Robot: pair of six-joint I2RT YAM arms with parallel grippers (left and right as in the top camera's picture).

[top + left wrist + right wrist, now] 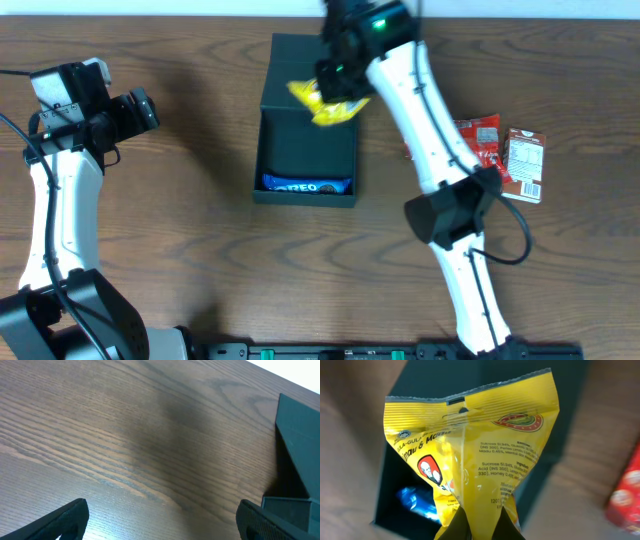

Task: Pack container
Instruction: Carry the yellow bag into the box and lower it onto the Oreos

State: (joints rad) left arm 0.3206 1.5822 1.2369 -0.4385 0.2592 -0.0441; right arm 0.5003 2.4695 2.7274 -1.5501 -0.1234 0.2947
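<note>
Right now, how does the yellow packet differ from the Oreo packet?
The yellow packet hangs pinched in the right fingers above the box. The Oreo packet lies inside it. The yellow packet is bunched at the grip, while the Oreo packet lies flat along the box wall nearest the robot. One is yellow, the other blue. Both are snack packets.
</note>
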